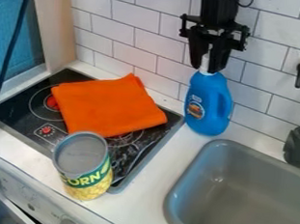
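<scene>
At the upper right of centre, the black gripper (205,64) hangs down by the tiled wall. It is shut on the white neck of a blue detergent bottle (206,104), one finger on each side of the neck. The bottle is upright at the back of the counter, between the stove and the sink. Left of it, a folded orange cloth (108,106) lies across the black stove top (21,106). A can of corn (83,165) is at the stove's front edge, its grey top facing up.
The grey sink (238,188) takes up the lower right, with a dark faucet (299,143) at its right. A tiled wall (138,40) runs behind the counter (150,186). A black cable (14,39) hangs at the left.
</scene>
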